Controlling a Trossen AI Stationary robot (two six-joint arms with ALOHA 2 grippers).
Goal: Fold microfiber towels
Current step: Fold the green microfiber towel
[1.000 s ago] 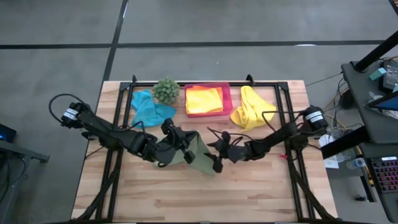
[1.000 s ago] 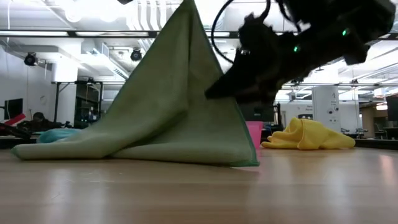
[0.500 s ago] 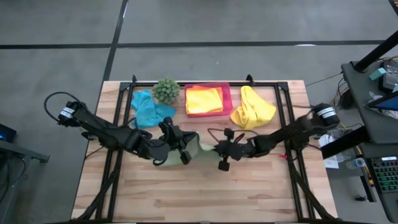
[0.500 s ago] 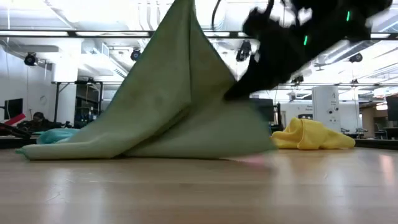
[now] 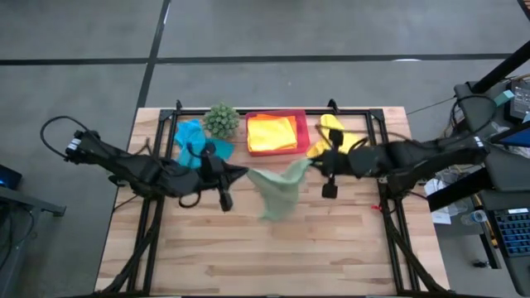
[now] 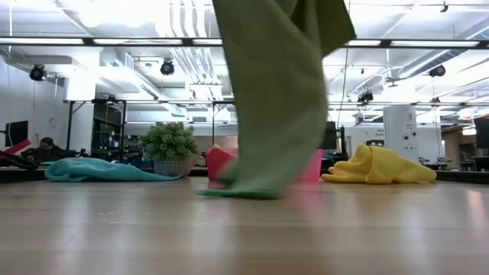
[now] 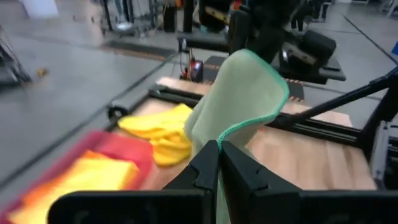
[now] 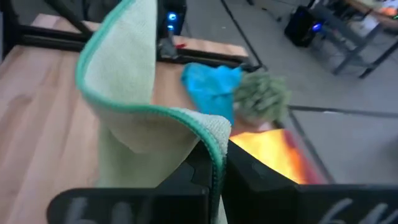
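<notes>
A light green microfiber towel (image 5: 277, 192) hangs between my two grippers above the table's middle. In the low view the towel (image 6: 279, 99) falls as a long drape, and its blurred lower end (image 6: 244, 189) reaches down to about the table top. My left gripper (image 5: 242, 172) is shut on the towel's left top part, and my right gripper (image 5: 311, 163) is shut on its right top part. A teal towel (image 5: 195, 142) lies crumpled at the far left. A yellow towel (image 5: 335, 142) lies bunched at the far right. My left gripper pinches the green towel's teal-hemmed edge (image 7: 231, 132) between its two shut fingers, coming nearly level from the table's left. The cloth rises and folds over beyond the fingertips. My right gripper pinches the hemmed edge (image 8: 216, 142) between its two shut fingers, coming nearly level from the table's right. The towel sags slack between the two holds and hangs below them.
A pink tray (image 5: 302, 132) at the far middle holds folded yellow and orange cloth. A small spiky green plant (image 5: 221, 120) stands left of it. The black frame rails (image 5: 157, 157) run along both sides. The near half of the wooden table (image 5: 273, 257) is bare.
My right gripper has shut on the towel's edge, then risen fast and drawn back toward the table's right and far side. My left gripper has risen and drawn left. The towel, earlier a tent resting on the table, now hangs lifted between them.
</notes>
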